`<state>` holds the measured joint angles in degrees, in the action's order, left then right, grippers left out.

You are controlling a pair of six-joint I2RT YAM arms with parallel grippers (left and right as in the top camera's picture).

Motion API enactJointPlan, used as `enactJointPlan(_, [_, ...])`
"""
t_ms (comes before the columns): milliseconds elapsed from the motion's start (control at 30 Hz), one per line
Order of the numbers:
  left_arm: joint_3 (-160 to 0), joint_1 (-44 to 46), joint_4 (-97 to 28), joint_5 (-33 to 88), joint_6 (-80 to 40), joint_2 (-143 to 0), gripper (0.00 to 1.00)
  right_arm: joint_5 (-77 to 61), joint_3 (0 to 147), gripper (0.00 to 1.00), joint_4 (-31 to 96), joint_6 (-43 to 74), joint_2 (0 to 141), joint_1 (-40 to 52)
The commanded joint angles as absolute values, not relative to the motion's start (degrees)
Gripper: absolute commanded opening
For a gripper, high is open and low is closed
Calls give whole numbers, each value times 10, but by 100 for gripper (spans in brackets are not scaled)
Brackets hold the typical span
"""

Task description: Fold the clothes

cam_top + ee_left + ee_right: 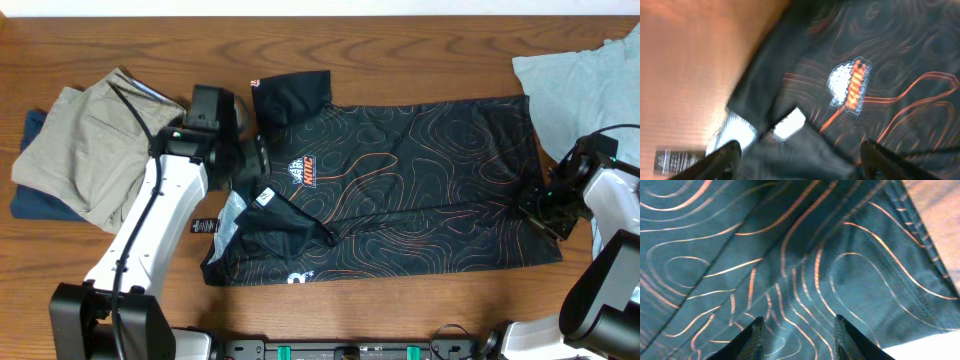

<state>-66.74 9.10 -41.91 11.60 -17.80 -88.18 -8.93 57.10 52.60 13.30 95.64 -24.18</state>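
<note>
When looking from the robot's side of the wooden table (400, 40) toward its far edge, meets first the near border of the black jersey (420, 190), spread flat across the middle with the neck end to the left and the hem to the right. Shows there a little white lettering (300, 277) (too small to read) and, just beside the cloth on the bare wood, a small black tag (203, 225). Finds next the near-left part of the jersey folded inward and wrinkled, with a white neck label (265, 196) on top. Places the left gripper (802, 157) over this neck area, beside the orange chest logo (307, 171), with its fingers (725, 155) spread wide above the cloth and holding nothing. Places the right gripper (801, 335) at the hem, toward the near right corner, with its fingers (757, 335) parted by a moderate gap, flat patterned cloth visible between them and no fold pinched. Further away, shows one short sleeve (290, 95) pointing to the far edge. At the left, has folded khaki trousers (80, 150) lying on a dark blue cloth (30, 200), and at the far right corner a light-blue shirt (590, 70), close to the far corner of the hem.
</note>
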Motion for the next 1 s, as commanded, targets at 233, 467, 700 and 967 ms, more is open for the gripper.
enactJointPlan(233, [-708,63,-269,123,-133,-991,79,-125,634,57,538,81,891,-190])
enactJointPlan(467, [-736,42,-114,160,-133,-1103,79,-125,634,60,543,81,872,-136])
enactJointPlan(700, [-738,43,27,160,-136,-1189,72,-125,634,60,548,81,872,-102])
enactJointPlan(967, [-742,46,96,166,-183,-1251,63,-124,634,60,538,81,872,-89])
